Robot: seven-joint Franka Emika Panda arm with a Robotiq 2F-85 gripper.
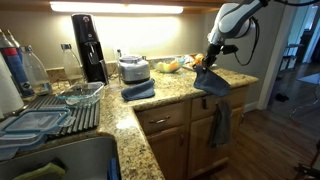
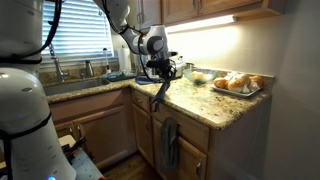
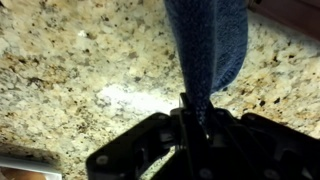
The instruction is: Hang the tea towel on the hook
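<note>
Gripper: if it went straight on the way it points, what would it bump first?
Likely the speckled countertop: the gripper points down at it. The tea towel pinched in its jaws dangles ahead, so the cloth would touch first. Depth is unclear.

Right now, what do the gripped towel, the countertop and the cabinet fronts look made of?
Tea towel: likely cotton, matte blue; fuzzy weave, hangs limp from the gripper. Countertop: polished granite or similar stone; tan-black speckle, glare patch. Cabinet fronts: wood, probably satin-finished; warm brown panelled frames, grain too small to confirm.
</note>
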